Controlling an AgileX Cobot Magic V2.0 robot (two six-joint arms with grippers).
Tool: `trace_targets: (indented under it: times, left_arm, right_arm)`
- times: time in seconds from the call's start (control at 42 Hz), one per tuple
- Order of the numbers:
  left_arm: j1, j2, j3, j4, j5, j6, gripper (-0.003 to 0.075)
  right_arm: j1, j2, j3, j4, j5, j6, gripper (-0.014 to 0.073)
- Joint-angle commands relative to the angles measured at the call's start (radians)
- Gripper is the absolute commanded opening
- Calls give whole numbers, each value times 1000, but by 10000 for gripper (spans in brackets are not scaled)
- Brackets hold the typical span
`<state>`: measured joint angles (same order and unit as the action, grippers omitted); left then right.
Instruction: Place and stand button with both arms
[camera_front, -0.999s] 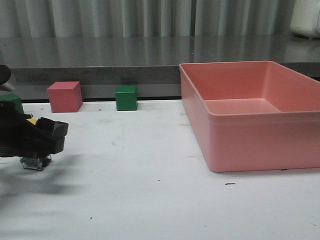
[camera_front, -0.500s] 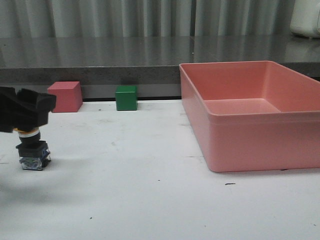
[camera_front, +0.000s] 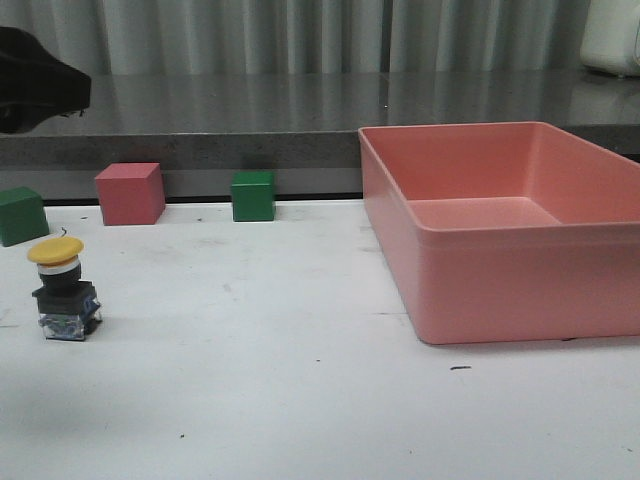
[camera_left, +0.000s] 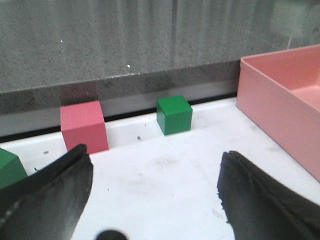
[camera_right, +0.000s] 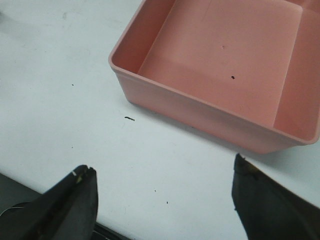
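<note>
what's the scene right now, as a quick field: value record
button: button upright on white table, yellow cap up, nothing holding it
left gripper: left gripper open, empty
right gripper: right gripper open, empty, near pink bin
cubes: pink cube, two green cubes along table's far edge
bin contents: none visible

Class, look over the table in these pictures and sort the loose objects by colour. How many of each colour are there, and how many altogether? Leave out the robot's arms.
Green: 2, the green cube at the left edge and the green cube near the back
Pink: 2, the pink cube and the pink bin
Yellow-capped: 1, the button, standing upright
Total: 5
</note>
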<state>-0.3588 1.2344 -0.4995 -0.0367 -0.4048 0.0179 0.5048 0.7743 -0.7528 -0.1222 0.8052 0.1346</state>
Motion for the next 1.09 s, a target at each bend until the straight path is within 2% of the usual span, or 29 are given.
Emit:
trace_targets:
  times: [0.0,0.119,0.262,0.333,0.666,1.07]
  left_arm:
    - [2,-86,-115,11,251,-3,515]
    - [2,-130,-202,11,547,-3,515]
    - [2,-178,-254,9,778,-3,515]
    - [2,-219,-258,2,846,-5,515]
    - [2,-438,-258,3,1073,-86,515]
    - [2,-480,-258,3,1078,-93,515]
  right_arm:
    - [-6,-7,-26,-8,-47,-4,574]
    - [-6,-7,-26,-8,-47,-4,574]
    - [-6,-7,-26,-8,-47,-4,574]
    - [-6,-7,-26,-8,-47,-4,574]
    - [-6,-7,-26,-8,-47,-4,574]
    - [-6,-7,-26,-8,-47,-4,574]
